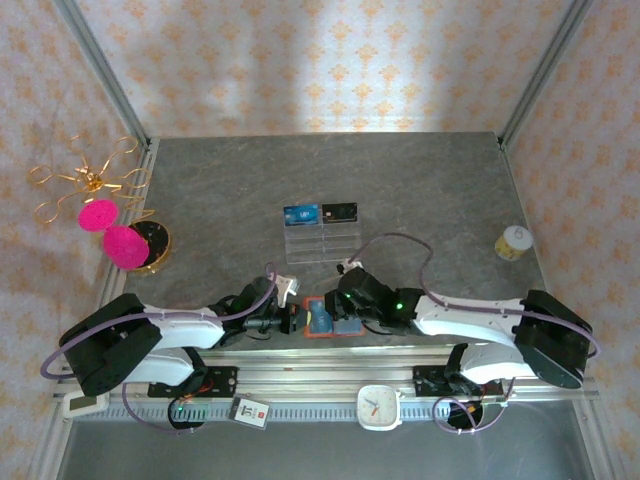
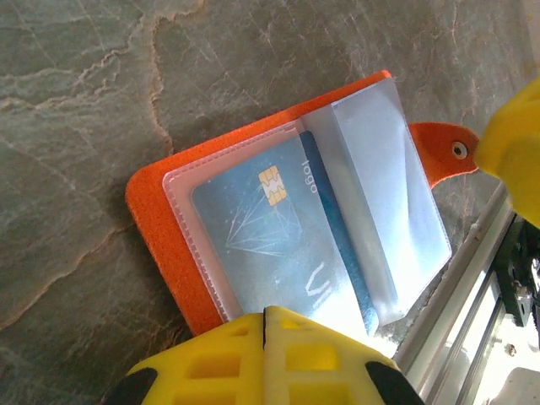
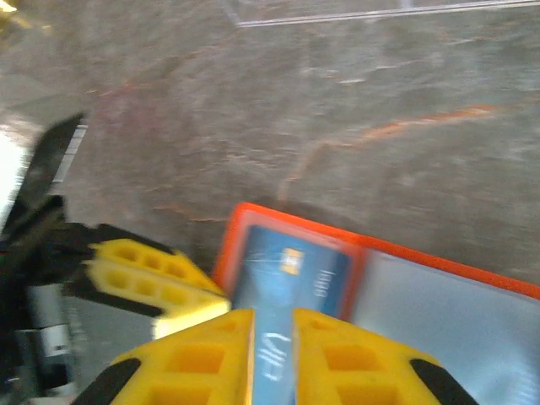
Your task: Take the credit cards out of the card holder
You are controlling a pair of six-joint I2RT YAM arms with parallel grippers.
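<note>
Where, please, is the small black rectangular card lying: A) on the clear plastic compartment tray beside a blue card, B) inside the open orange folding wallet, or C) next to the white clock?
A: the black card rests on the clear tray, beside the blue card.

Over on the left edge of the grey marbled worktop (image 1: 220, 190), a gold wire ornament (image 1: 88, 180) carries two pink pom-poms (image 1: 98, 214). Mid-worktop sits a clear compartment tray (image 1: 322, 245). Far right, a small yellow roll (image 1: 514, 242). On the near rail, there's a white clock (image 1: 380, 408).
</note>
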